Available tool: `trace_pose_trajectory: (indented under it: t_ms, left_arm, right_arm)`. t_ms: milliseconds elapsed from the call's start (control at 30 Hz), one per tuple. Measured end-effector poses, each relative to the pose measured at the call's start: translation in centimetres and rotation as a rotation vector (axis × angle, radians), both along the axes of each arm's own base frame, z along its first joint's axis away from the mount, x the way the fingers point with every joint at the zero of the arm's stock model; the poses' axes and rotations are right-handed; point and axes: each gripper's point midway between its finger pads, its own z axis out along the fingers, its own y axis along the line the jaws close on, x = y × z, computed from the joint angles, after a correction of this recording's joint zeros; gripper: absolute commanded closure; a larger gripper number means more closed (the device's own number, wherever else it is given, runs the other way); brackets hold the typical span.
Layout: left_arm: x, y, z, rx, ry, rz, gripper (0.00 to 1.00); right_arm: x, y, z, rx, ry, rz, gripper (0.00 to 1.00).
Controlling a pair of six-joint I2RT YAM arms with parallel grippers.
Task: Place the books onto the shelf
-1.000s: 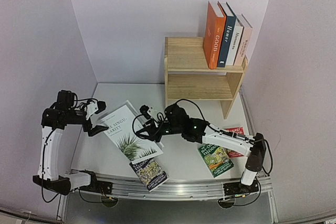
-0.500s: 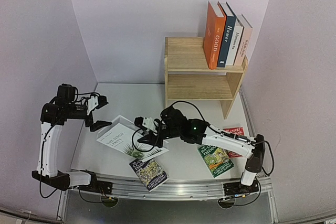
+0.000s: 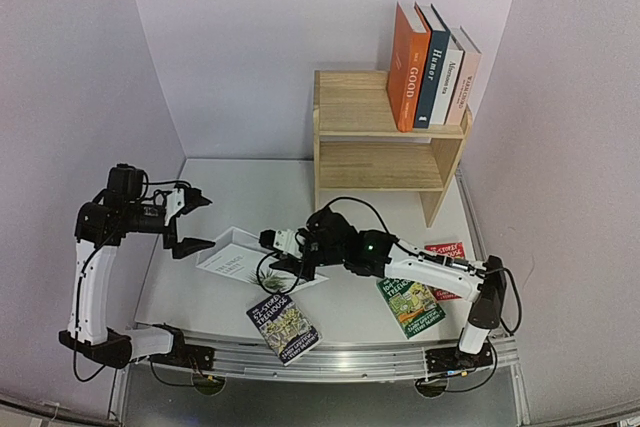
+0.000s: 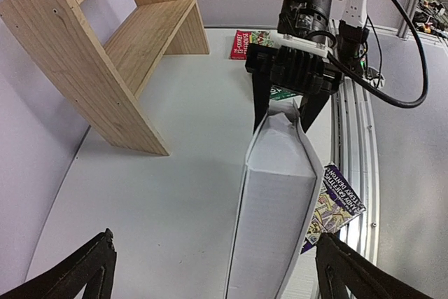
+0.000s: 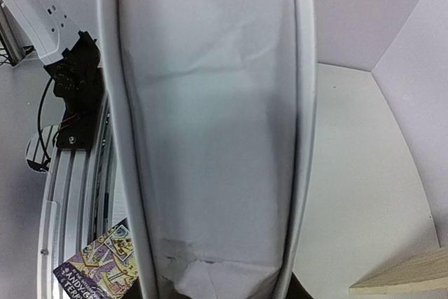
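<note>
A white palm-leaf book [image 3: 238, 263] is tipped up on its edge over the table, and my right gripper [image 3: 291, 251] is shut on its right end. In the left wrist view its pale page block [image 4: 276, 208] faces the camera, with the right gripper [image 4: 294, 68] clamped on the far end. The same book [image 5: 210, 138] fills the right wrist view. My left gripper [image 3: 205, 220] hangs open just left of the book, touching nothing. Orange [image 3: 408, 67], navy [image 3: 432, 65] and two pale books [image 3: 456, 72] stand on top of the wooden shelf [image 3: 385, 132].
A blue paperback [image 3: 284, 326] lies by the front rail under the white book's near corner. A green paperback [image 3: 410, 305] and a red one [image 3: 448, 252] lie at the right under the right arm. The shelf stands at the back, right of centre.
The right gripper has turned the white book from lying flat to standing on edge and drawn it nearer. The left gripper came off the book's left corner and rose, still open.
</note>
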Motion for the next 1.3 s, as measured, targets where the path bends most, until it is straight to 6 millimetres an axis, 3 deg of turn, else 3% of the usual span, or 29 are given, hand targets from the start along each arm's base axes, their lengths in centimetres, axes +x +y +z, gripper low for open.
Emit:
trace_pose_trajectory:
  t_ms: [133, 433, 500, 667, 867, 900, 933, 967, 1000, 1033, 1200, 1300]
  left_arm:
    - [-0.4, -0.3, -0.4, -0.002, 0.015, -0.020, 0.00]
    - [-0.4, -0.4, -2.5, 0.028, 0.076, -0.020, 0.02]
    - [-0.4, -0.5, -2.9, 0.031, 0.092, -0.017, 0.12]
    - [-0.8, -0.8, -3.0, 0.024, 0.126, -0.018, 0.55]
    - [-1.0, -1.0, -2.6, 0.028, 0.092, -0.044, 0.79]
    - [-0.9, -1.0, -2.5, 0.027, 0.089, -0.044, 0.80]
    - [-0.9, -1.0, -2.4, 0.026, 0.090, -0.044, 0.80]
    - [-0.9, -1.0, -2.4, 0.025, 0.093, -0.042, 0.81]
    - [-0.9, -1.0, -2.4, 0.024, 0.097, -0.040, 0.81]
    - [-1.0, -1.1, -2.4, 0.014, 0.123, -0.028, 0.82]
    - [0.0, -0.7, -2.9, -0.037, 0.362, 0.158, 0.89]
    - [1.0, -0.2, -4.5, -0.050, 0.552, 0.328, 0.90]
  right_arm:
    - [0.4, 0.1, 1.0, 0.014, -0.029, -0.001, 1.00]
    - [0.2, 0.8, 5.4, 0.102, -0.082, 0.029, 1.00]
    - [0.1, 0.8, 5.8, 0.112, -0.083, 0.037, 1.00]
    - [0.3, 1.2, 6.6, 0.128, -0.100, 0.042, 1.00]
    - [1.1, 1.1, 6.7, 0.139, -0.075, 0.048, 0.98]
    - [1.1, 1.0, 6.8, 0.141, -0.075, 0.046, 0.91]
    - [1.1, 1.0, 6.8, 0.142, -0.075, 0.045, 0.68]
    - [1.2, 1.0, 6.9, 0.142, -0.074, 0.043, 0.39]
    - [1.3, 1.0, 6.9, 0.141, -0.073, 0.036, 0.20]
    - [1.8, 1.0, 7.0, 0.140, -0.084, 0.009, 0.11]
    - [6.1, -0.1, 8.9, 0.139, -0.200, -0.244, 0.07]
    - [8.7, -1.3, 10.2, 0.152, -0.276, -0.399, 0.07]
